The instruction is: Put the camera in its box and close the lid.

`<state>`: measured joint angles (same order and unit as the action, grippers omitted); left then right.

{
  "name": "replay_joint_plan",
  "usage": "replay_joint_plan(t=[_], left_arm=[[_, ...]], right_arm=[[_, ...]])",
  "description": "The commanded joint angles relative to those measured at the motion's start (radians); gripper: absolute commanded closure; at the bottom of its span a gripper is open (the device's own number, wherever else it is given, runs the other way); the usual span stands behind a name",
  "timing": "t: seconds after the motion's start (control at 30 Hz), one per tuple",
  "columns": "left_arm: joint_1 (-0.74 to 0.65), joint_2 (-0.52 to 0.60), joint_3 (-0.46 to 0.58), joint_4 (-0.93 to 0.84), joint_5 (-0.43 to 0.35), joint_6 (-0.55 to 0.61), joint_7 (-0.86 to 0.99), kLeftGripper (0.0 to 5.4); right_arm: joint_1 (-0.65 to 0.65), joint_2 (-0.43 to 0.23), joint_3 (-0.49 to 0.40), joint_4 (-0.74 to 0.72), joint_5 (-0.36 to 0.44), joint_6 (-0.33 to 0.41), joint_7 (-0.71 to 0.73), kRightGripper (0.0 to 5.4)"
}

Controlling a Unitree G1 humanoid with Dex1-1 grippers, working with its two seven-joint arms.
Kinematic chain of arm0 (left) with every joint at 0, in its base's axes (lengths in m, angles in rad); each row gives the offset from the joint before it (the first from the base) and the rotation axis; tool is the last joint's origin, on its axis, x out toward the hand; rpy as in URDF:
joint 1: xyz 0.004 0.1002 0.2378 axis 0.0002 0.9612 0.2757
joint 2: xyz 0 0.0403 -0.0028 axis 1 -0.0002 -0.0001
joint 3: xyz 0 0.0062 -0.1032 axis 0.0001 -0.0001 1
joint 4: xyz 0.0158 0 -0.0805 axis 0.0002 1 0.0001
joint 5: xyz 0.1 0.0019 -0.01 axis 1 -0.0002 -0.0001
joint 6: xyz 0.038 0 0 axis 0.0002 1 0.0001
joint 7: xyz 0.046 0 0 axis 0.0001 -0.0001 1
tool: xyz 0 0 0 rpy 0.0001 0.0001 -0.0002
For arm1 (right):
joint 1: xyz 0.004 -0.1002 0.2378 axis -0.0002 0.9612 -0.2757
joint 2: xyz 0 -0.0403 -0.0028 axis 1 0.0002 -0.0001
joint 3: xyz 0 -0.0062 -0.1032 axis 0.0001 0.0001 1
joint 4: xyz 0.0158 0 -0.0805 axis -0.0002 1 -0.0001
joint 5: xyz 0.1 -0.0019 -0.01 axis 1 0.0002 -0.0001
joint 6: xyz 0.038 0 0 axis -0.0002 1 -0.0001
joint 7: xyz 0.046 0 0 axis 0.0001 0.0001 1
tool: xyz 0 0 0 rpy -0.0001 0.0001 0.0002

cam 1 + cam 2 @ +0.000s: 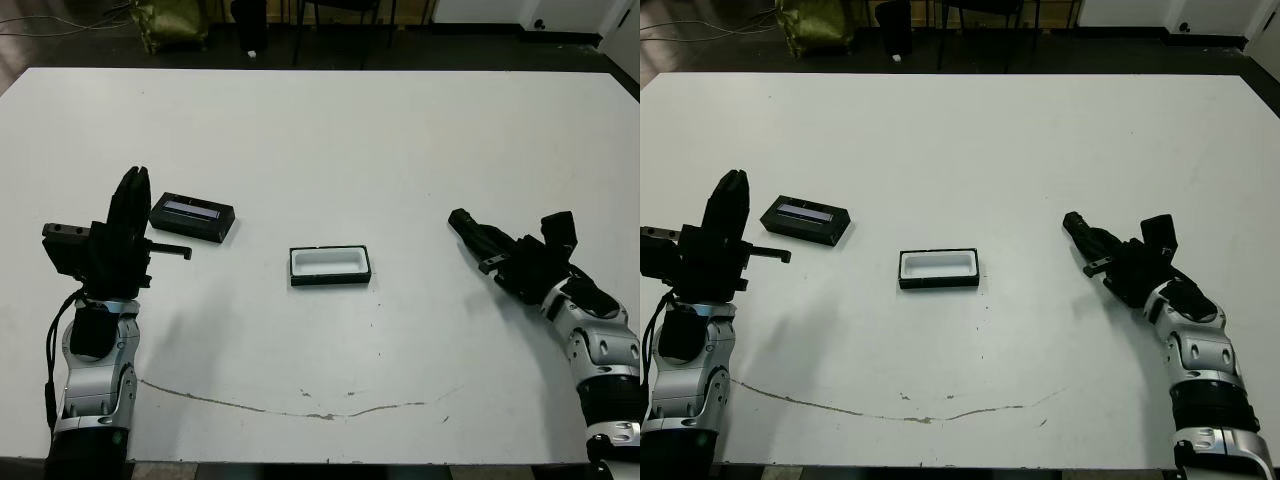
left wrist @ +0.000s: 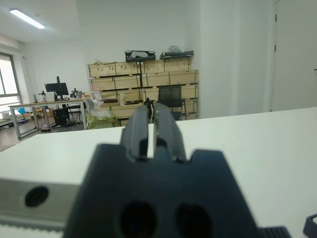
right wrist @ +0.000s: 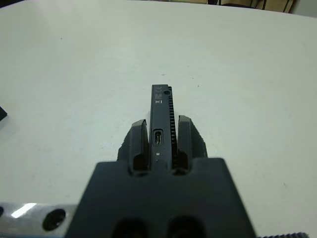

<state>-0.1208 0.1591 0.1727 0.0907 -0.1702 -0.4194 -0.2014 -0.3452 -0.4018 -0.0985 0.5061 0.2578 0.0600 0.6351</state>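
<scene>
The box (image 1: 330, 265), a small black tray with a white lining, lies open at the table's middle. To its left lies the lid (image 1: 192, 217), flat and black with a pale strip, apart from the box. My right gripper (image 1: 472, 232) hovers to the right of the box, shut on the camera (image 3: 160, 111). The camera is a slim black bar that sticks out past the fingertips, with a port on its side. My left gripper (image 1: 132, 182) stands raised just left of the lid, pointing up, shut with nothing in it (image 2: 151, 113).
A thin dark crack line (image 1: 300, 405) runs across the white table (image 1: 400, 130) near its front edge. Beyond the far edge are an olive bag (image 1: 170, 20) and chair legs. Shelves of wooden crates (image 2: 143, 82) show in the left wrist view.
</scene>
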Motion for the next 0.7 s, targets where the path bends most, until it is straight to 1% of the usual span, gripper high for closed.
replay_joint_plan(t=[0.03,0.1,0.2,0.3,0.37,0.57,0.7], left_arm=[[0.012,-0.002,-0.002,0.009,0.002,0.004,0.001,5.40],[0.012,-0.001,-0.001,0.013,-0.001,-0.003,-0.005,5.40],[0.014,0.000,-0.001,0.011,0.006,0.002,0.003,5.40],[0.017,-0.004,-0.002,0.001,-0.002,0.020,0.003,5.40],[0.016,-0.006,-0.002,0.003,0.001,0.019,0.008,5.40],[0.017,-0.004,-0.003,0.009,-0.002,0.006,-0.001,5.40],[0.020,-0.008,-0.004,0.007,-0.001,0.010,0.004,5.40]], right_arm=[[0.074,0.017,0.020,0.019,-0.024,0.025,0.000,5.20],[0.077,0.018,0.014,-0.005,-0.012,0.010,0.009,5.21],[0.074,0.013,0.007,-0.066,0.014,0.067,0.014,5.21],[0.070,0.008,0.006,-0.116,0.041,0.067,0.051,5.21],[0.065,0.002,0.011,-0.152,0.053,0.081,0.077,5.21],[0.034,-0.032,0.049,-0.269,0.091,0.103,0.240,5.21],[0.022,-0.058,0.086,-0.359,0.087,0.151,0.291,5.21]])
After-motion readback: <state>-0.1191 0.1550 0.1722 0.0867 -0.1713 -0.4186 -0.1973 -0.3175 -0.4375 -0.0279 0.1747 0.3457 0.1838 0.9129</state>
